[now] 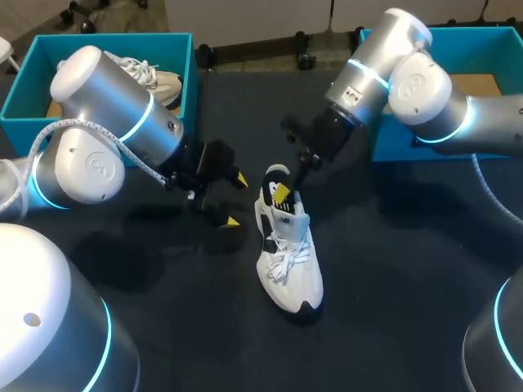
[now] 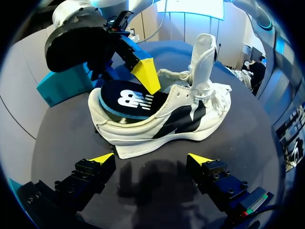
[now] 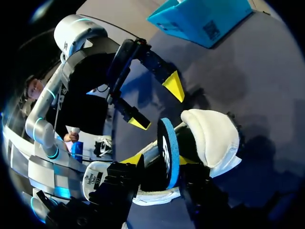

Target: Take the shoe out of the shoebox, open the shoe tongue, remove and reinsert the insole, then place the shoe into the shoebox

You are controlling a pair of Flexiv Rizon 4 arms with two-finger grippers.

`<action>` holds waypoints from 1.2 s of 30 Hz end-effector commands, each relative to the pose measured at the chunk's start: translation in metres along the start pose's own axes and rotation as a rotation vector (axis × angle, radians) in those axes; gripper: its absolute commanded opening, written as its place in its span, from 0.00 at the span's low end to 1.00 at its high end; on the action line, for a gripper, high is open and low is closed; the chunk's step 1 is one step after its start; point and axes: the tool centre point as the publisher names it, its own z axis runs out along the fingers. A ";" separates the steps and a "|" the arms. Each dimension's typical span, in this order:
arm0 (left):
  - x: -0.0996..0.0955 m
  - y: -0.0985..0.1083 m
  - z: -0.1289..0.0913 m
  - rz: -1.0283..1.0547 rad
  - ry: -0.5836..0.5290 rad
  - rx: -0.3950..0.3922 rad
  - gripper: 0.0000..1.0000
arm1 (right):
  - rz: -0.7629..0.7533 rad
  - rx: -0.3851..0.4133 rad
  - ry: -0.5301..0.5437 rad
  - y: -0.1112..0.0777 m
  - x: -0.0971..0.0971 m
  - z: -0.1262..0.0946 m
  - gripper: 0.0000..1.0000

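A white shoe with black panels [image 1: 288,260] lies on the dark table, its tongue [image 2: 202,52] pulled upright. A dark blue insole [image 2: 128,101] sits partly in the heel, its back end sticking out. My right gripper [image 1: 283,193] is at the heel opening. In the right wrist view the insole [image 3: 168,151] stands edge-on between the fingers [image 3: 134,158], which are spread apart with a gap on one side, so the right gripper [image 3: 159,160] is partly open. My left gripper [image 2: 151,160] hangs open and empty just beside the shoe's sole, also seen in the head view [image 1: 233,200].
A teal shoebox [image 1: 20,90] at the back left holds another pale shoe [image 1: 155,77]. A second teal shoebox [image 1: 490,41] stands at the back right behind my right arm. Bare table lies in front of the shoe's toe.
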 end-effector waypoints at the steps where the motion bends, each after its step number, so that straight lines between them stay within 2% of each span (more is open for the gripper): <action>1: 0.000 0.000 0.000 -0.001 -0.001 -0.002 1.00 | -0.001 -0.007 -0.008 0.002 0.000 -0.002 0.37; 3: 0.000 0.000 0.000 -0.001 0.000 -0.002 1.00 | 0.000 -0.012 -0.008 0.003 -0.003 -0.002 0.31; 4: 0.000 0.000 0.000 0.000 0.001 -0.002 1.00 | 0.001 -0.014 -0.009 0.002 -0.005 -0.001 0.25; 6: 0.000 0.000 0.000 0.002 0.001 -0.003 1.00 | 0.009 -0.007 -0.008 0.001 -0.007 -0.001 0.02; 7: 0.000 0.000 -0.001 0.002 0.000 -0.003 1.00 | 0.014 -0.005 -0.005 0.000 -0.007 0.000 0.00; 14: 0.000 0.000 -0.001 0.000 -0.003 -0.005 1.00 | 0.045 0.010 0.012 -0.013 -0.007 0.007 0.00; 21: -0.001 0.001 -0.002 0.001 -0.005 -0.003 1.00 | 0.063 0.010 0.018 -0.017 -0.008 0.010 0.00; 22: -0.001 0.001 -0.002 0.001 -0.005 -0.003 1.00 | 0.060 0.005 0.010 -0.016 -0.006 0.007 0.15; 23: -0.001 0.001 -0.002 0.001 -0.005 -0.003 1.00 | 0.058 0.004 0.006 -0.016 -0.006 0.005 0.22; 25: -0.001 0.001 -0.002 0.002 -0.005 -0.002 1.00 | 0.053 0.004 -0.002 -0.014 -0.004 0.003 0.25; 32: 0.000 0.000 -0.002 0.006 -0.006 0.001 1.00 | 0.035 0.004 -0.032 -0.008 0.004 -0.006 0.44; 36: 0.000 0.000 -0.002 0.008 -0.007 0.001 1.00 | 0.029 0.002 -0.045 -0.007 0.005 -0.008 0.45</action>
